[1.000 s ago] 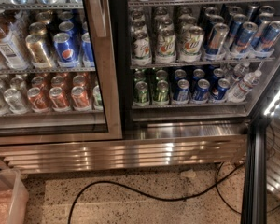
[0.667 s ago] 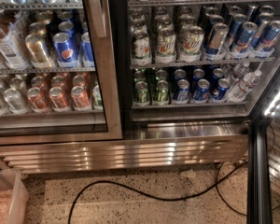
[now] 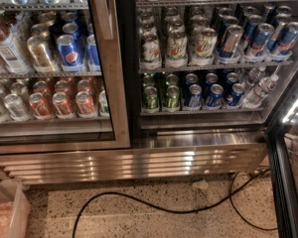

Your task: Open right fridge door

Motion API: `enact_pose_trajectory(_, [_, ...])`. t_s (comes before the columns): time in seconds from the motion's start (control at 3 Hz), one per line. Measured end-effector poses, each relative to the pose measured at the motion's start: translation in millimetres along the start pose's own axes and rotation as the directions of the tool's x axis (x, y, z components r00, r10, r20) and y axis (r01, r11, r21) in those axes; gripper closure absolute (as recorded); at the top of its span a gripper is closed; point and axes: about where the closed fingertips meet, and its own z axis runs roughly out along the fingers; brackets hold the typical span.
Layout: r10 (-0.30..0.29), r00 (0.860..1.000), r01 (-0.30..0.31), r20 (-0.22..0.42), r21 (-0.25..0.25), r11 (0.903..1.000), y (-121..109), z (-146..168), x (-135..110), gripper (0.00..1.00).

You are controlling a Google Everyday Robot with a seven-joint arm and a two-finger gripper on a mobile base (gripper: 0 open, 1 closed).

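Note:
The fridge (image 3: 139, 160) fills the camera view, with wire shelves of cans above a slatted steel grille. The right fridge door (image 3: 284, 182) stands swung out toward me at the right edge. I see only its black trim and part of its glass pane edge-on. The right compartment's cans (image 3: 203, 38) and small bottles (image 3: 258, 86) show directly, with no pane in front of them. The left steel-framed glass door (image 3: 116, 83) is closed over blue Pepsi and red cans. My gripper is out of view.
A black cable (image 3: 139, 205) loops across the speckled floor in front of the grille. A translucent plastic bin (image 3: 7, 207) sits at the bottom left corner. A small scrap (image 3: 200, 184) lies on the floor near the grille.

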Motion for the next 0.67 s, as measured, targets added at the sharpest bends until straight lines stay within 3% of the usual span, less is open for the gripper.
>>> enact_pose_trajectory(0.33, [-0.097,0.995,0.097,0.025,-0.015,0.9951,5.7,7.3,0.0,0.00])
enact_pose_trajectory(0.67, [-0.129,0.991,0.131,0.035,-0.068,0.9891,23.3,13.3,9.1,0.00])
